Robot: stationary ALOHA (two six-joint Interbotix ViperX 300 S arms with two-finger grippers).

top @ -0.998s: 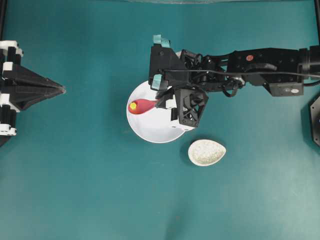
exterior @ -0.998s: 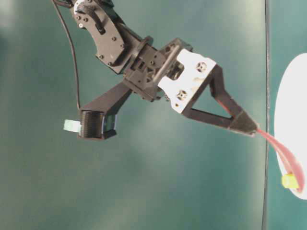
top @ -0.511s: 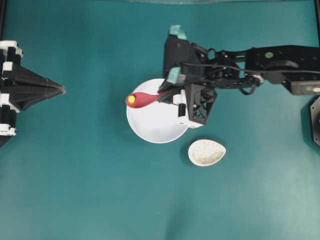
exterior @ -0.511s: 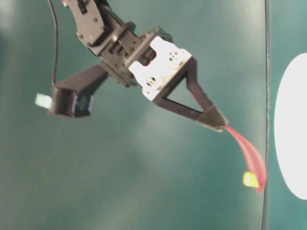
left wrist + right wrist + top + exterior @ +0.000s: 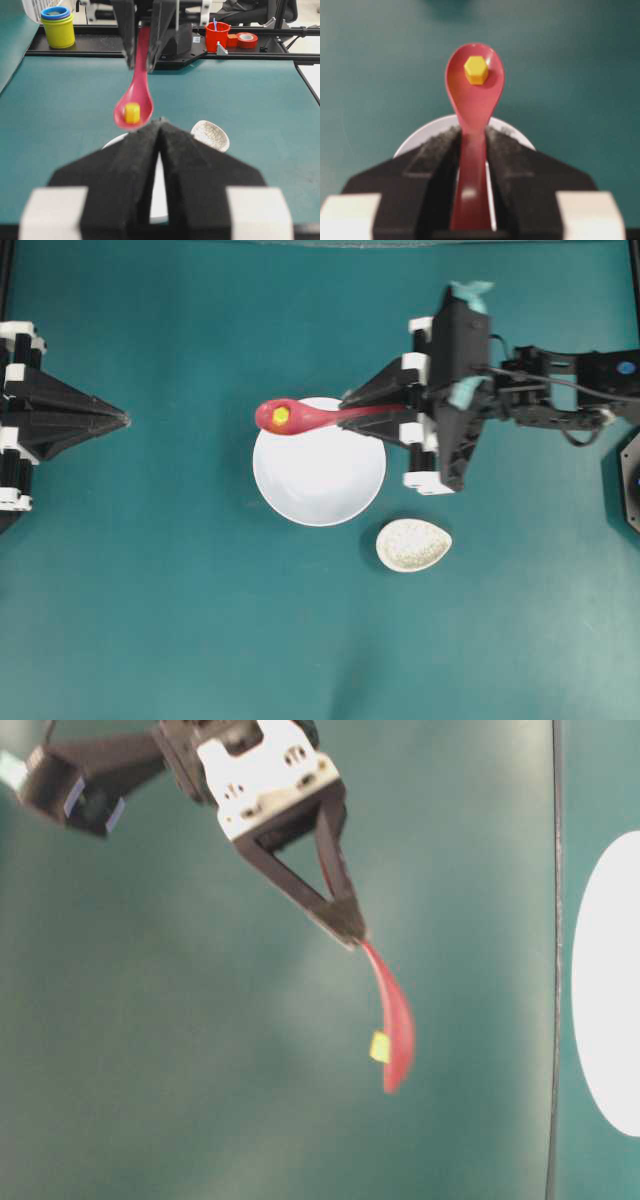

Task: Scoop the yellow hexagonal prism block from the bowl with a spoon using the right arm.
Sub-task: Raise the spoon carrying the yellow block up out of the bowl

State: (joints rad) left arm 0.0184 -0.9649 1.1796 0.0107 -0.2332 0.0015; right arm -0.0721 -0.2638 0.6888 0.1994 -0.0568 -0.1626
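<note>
Overhead view: right end effector (image 5: 352,412) clamps the spoon (image 5: 300,417) by its handle.
Block: yellow hexagonal prism block (image 5: 282,415) sits in the scoop, above the bowl's (image 5: 320,480) far rim.
Bowl: empty.
Left end effector (image 5: 160,145): closed, idle, apart.
Progress: scoop looks done; only steady holding remains.

our right arm (image 5: 560,400) reaches in from the right edge with its gripper (image 5: 352,410) pointing left, jaws clamped on the spoon (image 5: 300,417) handle, while our left gripper (image 5: 125,420) rests at the left edge, pointing right, its fingers (image 5: 130,165) pressed together.
</note>
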